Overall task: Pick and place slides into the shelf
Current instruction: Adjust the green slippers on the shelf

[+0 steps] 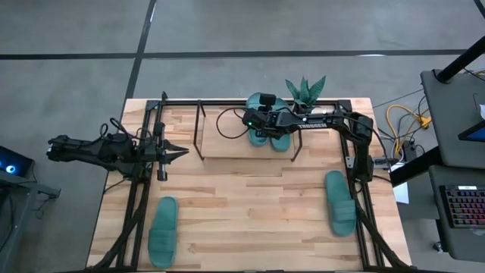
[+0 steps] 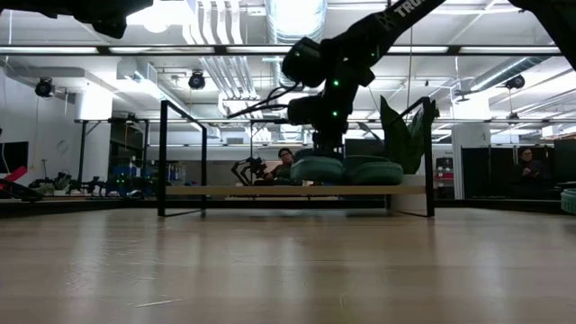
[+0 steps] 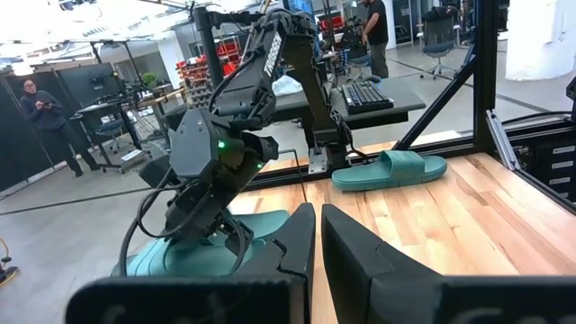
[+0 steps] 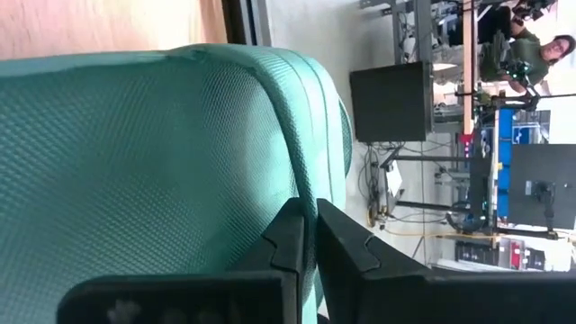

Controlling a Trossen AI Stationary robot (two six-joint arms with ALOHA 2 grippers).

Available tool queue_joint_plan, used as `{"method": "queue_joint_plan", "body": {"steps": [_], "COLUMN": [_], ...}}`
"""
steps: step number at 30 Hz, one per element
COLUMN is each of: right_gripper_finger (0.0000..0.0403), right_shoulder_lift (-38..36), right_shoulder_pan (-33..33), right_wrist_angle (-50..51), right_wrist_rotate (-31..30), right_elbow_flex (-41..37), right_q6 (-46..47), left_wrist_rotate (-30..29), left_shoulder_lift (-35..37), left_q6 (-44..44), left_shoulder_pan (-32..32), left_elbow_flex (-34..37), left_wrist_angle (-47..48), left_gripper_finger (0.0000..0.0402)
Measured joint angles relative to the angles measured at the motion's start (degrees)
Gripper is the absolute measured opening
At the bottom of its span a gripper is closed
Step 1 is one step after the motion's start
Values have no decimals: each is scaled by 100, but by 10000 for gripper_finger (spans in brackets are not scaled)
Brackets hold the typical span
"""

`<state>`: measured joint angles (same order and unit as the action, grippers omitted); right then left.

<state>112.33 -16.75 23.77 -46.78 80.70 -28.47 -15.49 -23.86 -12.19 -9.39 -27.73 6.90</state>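
Two teal slides [image 1: 271, 127] lie side by side on the right part of the shelf [image 1: 227, 144], soles down on its wood board. My right gripper [image 4: 309, 211] is shut and sits at the strap of the left one of the two [image 2: 315, 168], reaching down onto it from the table's right. Two more slides lie on the table, one near left [image 1: 163, 231] and one at the right [image 1: 341, 201]. Left of the shelf, my left gripper [image 1: 179, 152] hovers shut and holds nothing. My right gripper has its shut fingertips [image 4: 290, 236] against the rim of the slide's wide strap [image 4: 301, 135], coming slanting down from the table's right. The strap's rim shows between the fingers. The slide lies flat on the shelf board next to the second slide.
A spiky potted plant [image 1: 305, 91] stands just behind the shelf's right end. Black frame rods run along the table's left and right sides [image 1: 356, 174]. Bare wood lies between the two loose slides [image 1: 250, 220]. People stand in the room beyond the table.
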Motion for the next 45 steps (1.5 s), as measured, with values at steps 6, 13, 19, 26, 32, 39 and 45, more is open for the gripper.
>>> {"method": "queue_joint_plan", "body": {"steps": [6,13,19,26,32,39,45], "right_gripper_finger": [13,13,13,13,13,13,13], "right_shoulder_lift": [-2,-2,-2,-2,-2,17,20], "right_shoulder_pan": [8,26,24,60,180,251,251], "right_wrist_angle": [25,-31,-34,-54,11,12,-15], "right_wrist_rotate": [0,2,23,-183,-577,-573,-579], "right_elbow_flex": [-56,-54,55,158,156,18,-126], "right_q6": [26,24,224,679,661,700,331], "left_wrist_rotate": [0,0,0,0,0,2,0], "left_shoulder_lift": [0,0,0,0,0,0,0], "left_q6": [0,-2,-4,-4,-5,-4,-5], "left_shoulder_pan": [0,0,0,-1,0,-2,-2], "left_elbow_flex": [0,0,0,0,0,4,7], "left_wrist_angle": [-2,-7,-9,-11,-11,17,17], "left_gripper_finger": [8,8,8,8,8,8,8]}}
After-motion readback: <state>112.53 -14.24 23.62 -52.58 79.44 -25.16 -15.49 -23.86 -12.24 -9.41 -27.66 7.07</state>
